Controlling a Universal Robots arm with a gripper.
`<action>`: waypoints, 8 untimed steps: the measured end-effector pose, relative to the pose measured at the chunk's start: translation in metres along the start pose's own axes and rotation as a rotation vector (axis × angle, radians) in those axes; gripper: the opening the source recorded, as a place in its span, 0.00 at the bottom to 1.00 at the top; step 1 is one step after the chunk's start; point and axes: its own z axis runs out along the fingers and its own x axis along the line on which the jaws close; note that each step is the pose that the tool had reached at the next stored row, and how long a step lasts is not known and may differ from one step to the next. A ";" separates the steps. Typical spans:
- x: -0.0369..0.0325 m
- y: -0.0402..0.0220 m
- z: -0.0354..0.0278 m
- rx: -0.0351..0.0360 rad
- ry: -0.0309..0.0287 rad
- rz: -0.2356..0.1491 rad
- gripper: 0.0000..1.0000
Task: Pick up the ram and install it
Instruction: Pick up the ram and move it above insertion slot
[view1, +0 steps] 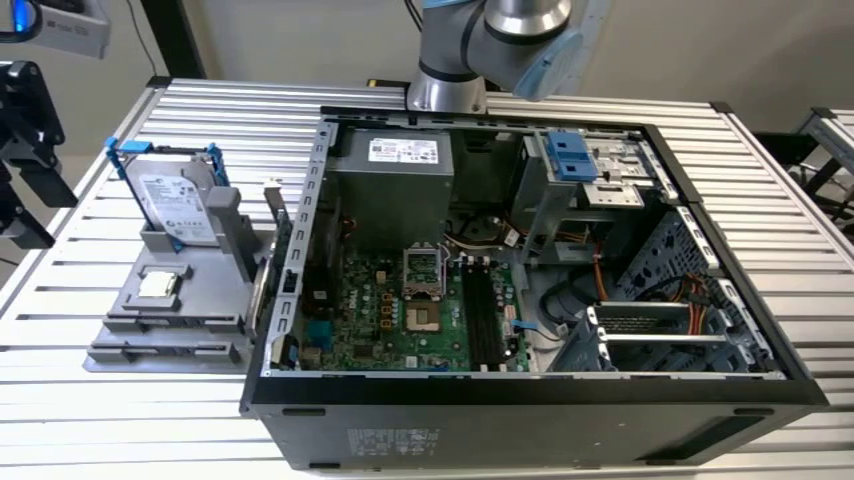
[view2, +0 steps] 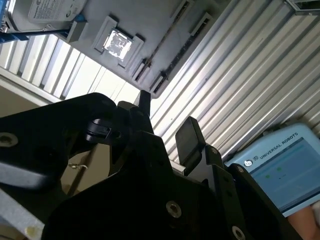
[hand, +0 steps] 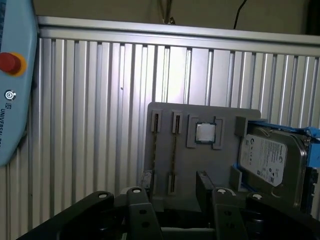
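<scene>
Claw (hand: 172, 194): jaws spread wide, nothing held, no contact w/ anything. You have the ram (hand: 173, 154) just beyond the claw, standing on edge in a slot of the grey tray (hand: 210, 160) on the slatted surface (hand: 90, 125). Its long axis runs parallel to the slats, pointing away from the claw. Ram is seen edge-on, so chips can't be made out. Processor (hand: 205, 132) and hard drive (hand: 272, 160) share the tray. Tray's near edge is hidden behind the claw.
</scene>
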 end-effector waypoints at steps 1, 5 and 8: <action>0.0000 0.0000 0.0000 -0.0001 0.0000 0.000 1.00; 0.0001 0.0000 0.0027 0.0001 -0.0001 0.000 1.00; 0.0002 -0.0001 0.0058 0.0001 -0.0001 0.003 1.00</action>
